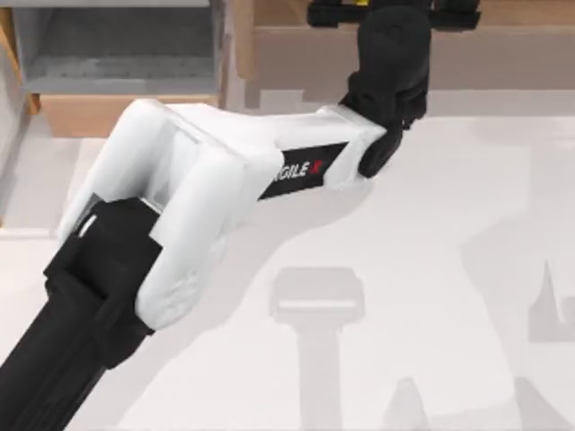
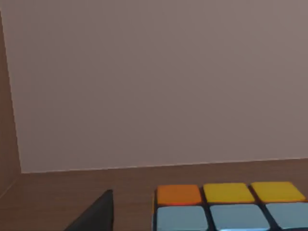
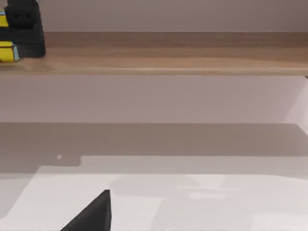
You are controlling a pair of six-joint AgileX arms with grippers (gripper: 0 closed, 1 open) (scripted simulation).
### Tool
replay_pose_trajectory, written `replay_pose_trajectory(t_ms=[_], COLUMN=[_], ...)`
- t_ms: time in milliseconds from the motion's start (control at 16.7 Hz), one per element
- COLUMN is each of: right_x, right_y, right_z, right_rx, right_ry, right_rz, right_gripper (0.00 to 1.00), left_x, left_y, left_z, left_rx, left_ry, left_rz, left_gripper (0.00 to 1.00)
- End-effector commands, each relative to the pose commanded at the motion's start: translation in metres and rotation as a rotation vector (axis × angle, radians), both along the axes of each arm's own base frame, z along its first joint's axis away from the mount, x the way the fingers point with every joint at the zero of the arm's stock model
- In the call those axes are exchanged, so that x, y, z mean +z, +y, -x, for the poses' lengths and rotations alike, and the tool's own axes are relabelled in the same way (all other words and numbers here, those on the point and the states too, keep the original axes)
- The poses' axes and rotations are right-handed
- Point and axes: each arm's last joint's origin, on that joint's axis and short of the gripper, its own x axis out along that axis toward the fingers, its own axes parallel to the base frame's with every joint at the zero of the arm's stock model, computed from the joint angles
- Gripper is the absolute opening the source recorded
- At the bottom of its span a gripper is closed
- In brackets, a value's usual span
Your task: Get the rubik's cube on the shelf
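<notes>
Left gripper [image 1: 395, 11] reached out over the shelf [image 1: 503, 45], at the table's far edge; whether the fingers are apart or clamped, cannot tell. Cube [image 2: 230, 207] right at the gripper, down on the shelf board, orange and yellow tiles facing the left wrist camera. From the right wrist, cube's yellow edge [image 3: 5, 50] beside a dark finger [image 3: 26, 26] on the board.

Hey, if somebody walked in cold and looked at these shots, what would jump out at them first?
The big white and black left arm sweeps diagonally across the top view, its left gripper reaching over the shelf at the far edge of the table. In the left wrist view the rubik's cube stands out brightly, with orange, yellow and pale blue tiles above the brown shelf board.
</notes>
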Motion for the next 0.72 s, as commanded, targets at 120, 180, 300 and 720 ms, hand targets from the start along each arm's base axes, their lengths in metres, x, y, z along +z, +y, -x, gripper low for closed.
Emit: replay_pose_trajectory(t_ms=[120,180,300,720], right_x=[0.000,0.000,0.000,0.000], right_y=[0.000,0.000,0.000,0.000], right_z=[0.000,0.000,0.000,0.000], right_rx=[0.000,0.000,0.000,0.000], right_ry=[0.000,0.000,0.000,0.000], right_rz=[0.000,0.000,0.000,0.000], right_gripper=[1.00,1.00,1.00,1.00], left_x=[-0.001,-0.003,-0.007,-0.032], left_y=[0.006,0.010,0.024,0.132], left_z=[0.006,0.010,0.017,0.050], left_rx=[-0.057,-0.091,-0.166,-0.405], left_ry=[-0.006,-0.010,-0.022,-0.095], left_rz=[-0.064,-0.104,-0.200,-0.612], left_gripper=[1.00,1.00,1.00,1.00])
